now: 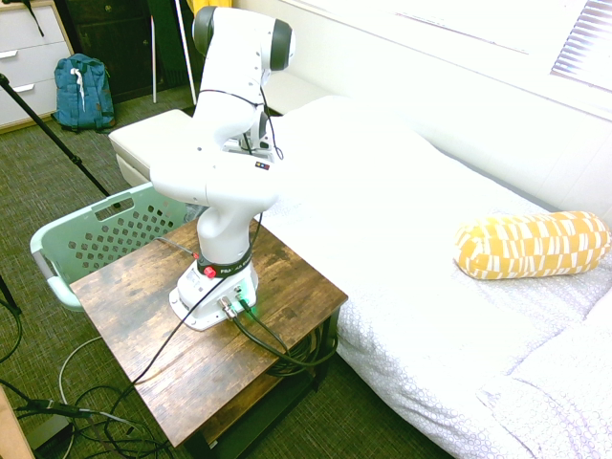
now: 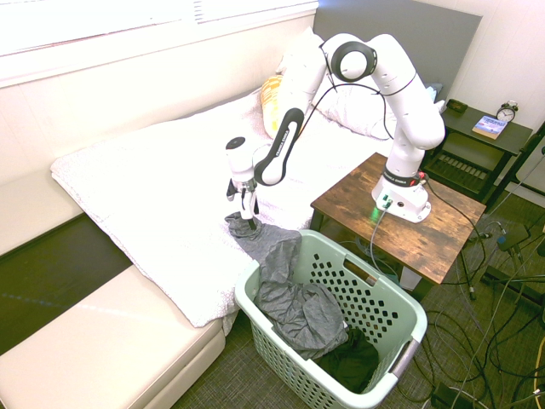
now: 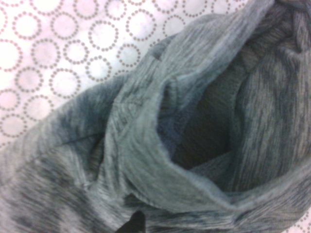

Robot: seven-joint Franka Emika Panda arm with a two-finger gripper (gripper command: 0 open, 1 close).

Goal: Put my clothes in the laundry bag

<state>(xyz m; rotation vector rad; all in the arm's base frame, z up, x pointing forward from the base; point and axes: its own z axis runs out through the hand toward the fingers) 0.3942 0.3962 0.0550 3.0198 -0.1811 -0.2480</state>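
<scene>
My clothes [image 2: 294,302], a dark grey-blue heap, hang over the rim of the laundry bag [image 2: 407,317], a mint-green perforated basket on the floor by the bed. One end of the fabric still lies on the bed's edge. Right above that end, my gripper [image 2: 243,207] points down with its fingers pinching the fabric between them. The wrist view is filled with folds of the grey clothes [image 3: 194,121] over the circle-patterned sheet [image 3: 58,53]. In the first exterior view the laundry bag [image 1: 96,234] shows behind the arm; the gripper and clothes are hidden there.
The white bed [image 2: 145,187] runs along the wall with a yellow patterned bolster pillow [image 1: 531,244] on it. The arm stands on a wooden side table [image 1: 191,335] beside the basket. A teal backpack [image 1: 81,91] leans by the drawers. A cream bench [image 2: 102,349] sits at the bed's foot.
</scene>
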